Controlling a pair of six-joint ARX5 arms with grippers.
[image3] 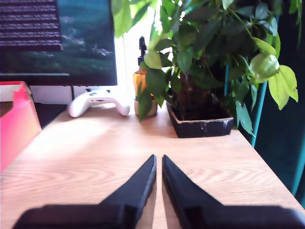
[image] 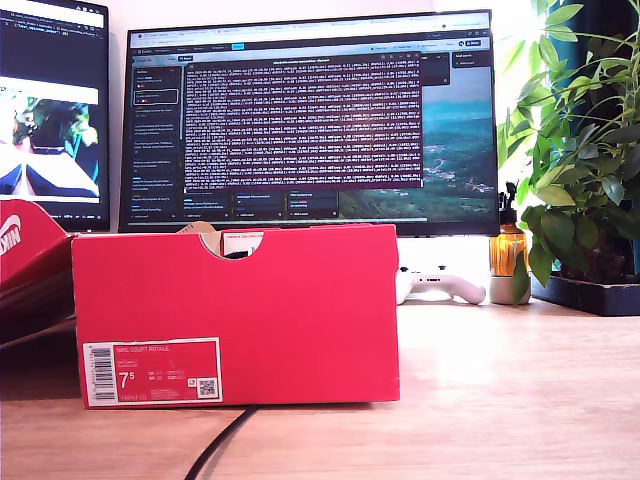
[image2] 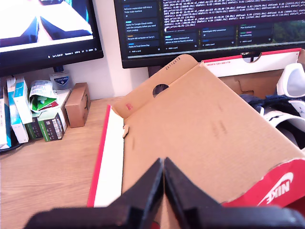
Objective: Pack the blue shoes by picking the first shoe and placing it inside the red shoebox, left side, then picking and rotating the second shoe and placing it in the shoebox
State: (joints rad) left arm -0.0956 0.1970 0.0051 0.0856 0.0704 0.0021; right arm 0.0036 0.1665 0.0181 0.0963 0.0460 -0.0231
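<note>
Both closed, holding nothing: my first gripper above red lid; my second gripper over bare desk. Plant at 12 o'clock, red shoebox at 9.

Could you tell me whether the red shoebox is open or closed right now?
Open: the red shoebox has no lid on top, and the lid leans beside it.

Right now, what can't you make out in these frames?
- Blue shoes: first wrist view shows only slivers, cut by the frame edge and the lid; the exterior view shows none, behind the red shoebox wall.
- Both hands: outside the exterior view.
- Shoebox label: fine print too small.
- Monitor text: unreadable.
</note>
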